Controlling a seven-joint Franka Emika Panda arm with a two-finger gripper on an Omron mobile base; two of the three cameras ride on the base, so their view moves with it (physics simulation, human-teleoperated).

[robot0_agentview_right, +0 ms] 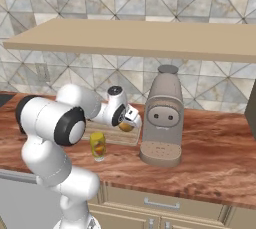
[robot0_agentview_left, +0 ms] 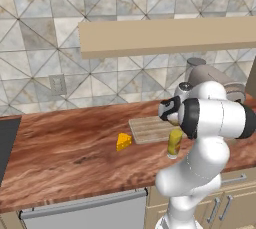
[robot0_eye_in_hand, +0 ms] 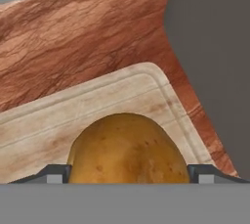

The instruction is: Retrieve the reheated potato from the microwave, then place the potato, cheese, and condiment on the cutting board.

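My gripper [robot0_eye_in_hand: 128,175] is shut on the golden-brown potato [robot0_eye_in_hand: 128,149], whose bulk sits between the two dark fingertips [robot0_eye_in_hand: 56,173]. Below it lies the right end of the tan cutting board [robot0_eye_in_hand: 58,120]. From the right base view, the gripper [robot0_agentview_right: 131,120] holds the potato [robot0_agentview_right: 126,126] low over the board [robot0_agentview_right: 115,135]; whether it touches the board I cannot tell. The condiment bottle [robot0_agentview_left: 174,143] stands on the counter just in front of the board [robot0_agentview_left: 147,128]. The yellow cheese wedge [robot0_agentview_left: 124,141] lies left of the board. The microwave is out of view.
A grey coffee machine [robot0_agentview_right: 162,118] stands right beside the board's right end, close to the hand. A wooden shelf [robot0_agentview_left: 165,35] hangs above the counter. A dark panel [robot0_agentview_left: 6,143] sits at the counter's far left. The brown counter [robot0_agentview_left: 65,148] stretches left of the cheese.
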